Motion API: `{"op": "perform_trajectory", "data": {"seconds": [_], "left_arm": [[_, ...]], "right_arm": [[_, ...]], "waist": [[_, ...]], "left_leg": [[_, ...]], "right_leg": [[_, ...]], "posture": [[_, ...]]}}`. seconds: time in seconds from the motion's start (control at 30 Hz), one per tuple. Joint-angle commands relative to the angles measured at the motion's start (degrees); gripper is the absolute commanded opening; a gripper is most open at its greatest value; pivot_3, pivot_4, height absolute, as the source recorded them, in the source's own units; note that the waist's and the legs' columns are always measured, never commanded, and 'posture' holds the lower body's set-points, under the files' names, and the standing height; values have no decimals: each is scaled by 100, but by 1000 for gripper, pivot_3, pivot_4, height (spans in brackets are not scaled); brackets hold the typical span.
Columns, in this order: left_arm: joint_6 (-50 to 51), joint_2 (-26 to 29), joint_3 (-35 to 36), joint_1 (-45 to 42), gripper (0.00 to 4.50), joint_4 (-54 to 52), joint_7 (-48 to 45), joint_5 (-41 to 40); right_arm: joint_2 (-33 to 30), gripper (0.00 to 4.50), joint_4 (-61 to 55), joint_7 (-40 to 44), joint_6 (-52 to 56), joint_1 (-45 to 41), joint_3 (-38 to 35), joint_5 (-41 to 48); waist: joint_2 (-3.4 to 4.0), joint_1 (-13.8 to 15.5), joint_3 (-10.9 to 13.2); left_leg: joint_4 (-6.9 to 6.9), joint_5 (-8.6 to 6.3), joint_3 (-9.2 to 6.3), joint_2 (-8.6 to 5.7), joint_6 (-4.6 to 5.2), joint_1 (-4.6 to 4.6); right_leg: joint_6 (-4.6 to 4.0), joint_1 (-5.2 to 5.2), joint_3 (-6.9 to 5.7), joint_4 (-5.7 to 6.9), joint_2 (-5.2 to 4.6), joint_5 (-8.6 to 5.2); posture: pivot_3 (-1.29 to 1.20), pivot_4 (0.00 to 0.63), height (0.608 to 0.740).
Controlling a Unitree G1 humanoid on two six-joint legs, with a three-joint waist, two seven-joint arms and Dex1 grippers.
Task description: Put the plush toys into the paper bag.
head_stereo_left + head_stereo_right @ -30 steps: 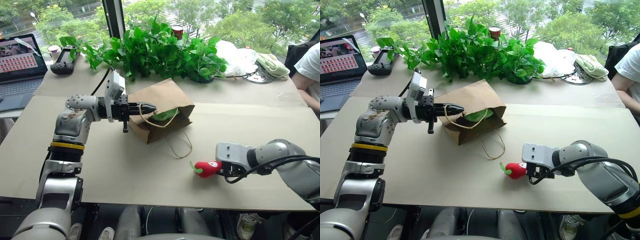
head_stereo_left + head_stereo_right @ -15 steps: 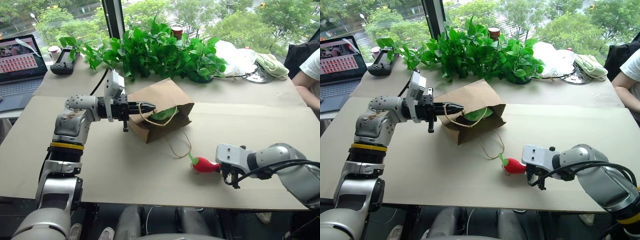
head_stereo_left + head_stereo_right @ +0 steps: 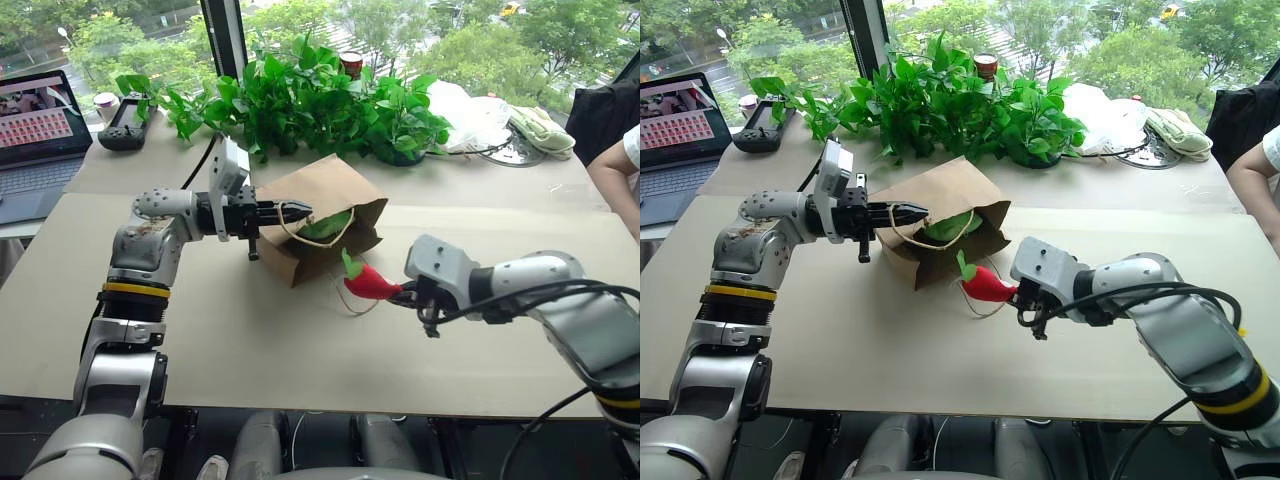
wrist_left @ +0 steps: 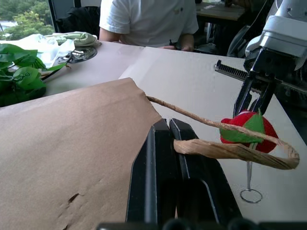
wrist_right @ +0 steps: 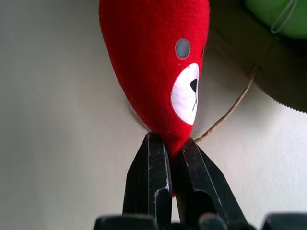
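Head pair: high, facing forward and down over the table (image 3: pixel 300 380); near-identical overlap. Wrist cameras: close, along own fingers; both catch the red chili toy (image 5: pixel 158 72).

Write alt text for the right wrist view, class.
Two black fingers pinch the pointed tip of a red chili toy with a small white face. Beyond it lie the brown bag, a twine handle and a green toy.
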Motion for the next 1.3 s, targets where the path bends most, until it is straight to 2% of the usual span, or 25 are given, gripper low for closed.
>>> {"op": "perform_trajectory", "data": {"seconds": [0.03,0.27,0.43,0.53,0.67,0.8,1.0,1.07,1.23,1.3], "left_arm": [[-3,3,55,-124,0,-160,27,-103],[21,-1,30,-116,0,-186,30,-119],[24,-20,5,-131,0,-169,39,-125],[28,-51,-28,-115,0,-176,44,-121],[30,-51,-41,-102,0,-178,41,-120],[8,-34,-61,-81,0,-167,32,-110],[-27,-28,-80,-84,0,-130,38,-101],[-44,-29,-87,-86,0,-106,33,-95],[-69,-32,-100,-77,0,-94,18,-75],[-73,-30,-107,-67,0,-98,12,-72]], "right_arm": [[462,93,687,-611,224,-597,538,-490],[1289,93,1413,-1040,346,-1317,902,-704],[2053,93,1826,-1337,461,-1743,1116,-808],[2738,93,2256,-1637,487,-2036,1075,-830],[3225,93,2502,-1885,452,-2079,918,-810],[3412,93,2610,-2047,408,-1958,757,-788],[3590,2039,2626,-2189,469,-1833,419,-673],[3598,2830,2607,-2177,494,-1837,397,-653],[3485,4450,2412,-2141,583,-1793,407,-612],[3366,4450,2258,-2092,632,-1747,419,-585]], "waist": [[0,-13,0],[1,-24,0],[3,-58,-1],[3,-59,-1],[3,-52,-2],[3,-31,-2],[4,-47,-2],[4,-70,-2],[4,-74,-2],[4,-69,-2]], "left_leg": [[-1,0,11,0,0,-2],[-2,0,33,0,0,-8],[-3,0,34,3,0,-6],[-2,1,35,3,-2,-6],[-4,2,36,3,-4,-7],[-4,2,37,3,-4,-15],[-7,2,36,4,-4,-16],[-9,3,37,4,-4,-15],[-11,3,36,4,-4,-13],[-11,3,36,4,-5,-14]], "right_leg": [[0,-2,0,-1,0,0],[0,-5,-3,-3,-2,0],[-1,-7,-4,6,1,0],[-2,-8,-5,15,1,0],[-2,-9,-7,29,1,0],[-1,-5,-15,31,-4,0],[-1,-8,-18,30,-3,0],[-2,-9,-17,30,-2,0],[-2,-9,-17,30,-1,0],[-2,-8,-17,30,-2,0]], "posture": [[0,150,740],[0,150,740],[0,150,740],[0,150,740],[0,150,740],[0,150,740],[0,150,740],[0,150,740],[0,150,740],[0,150,740]]}}
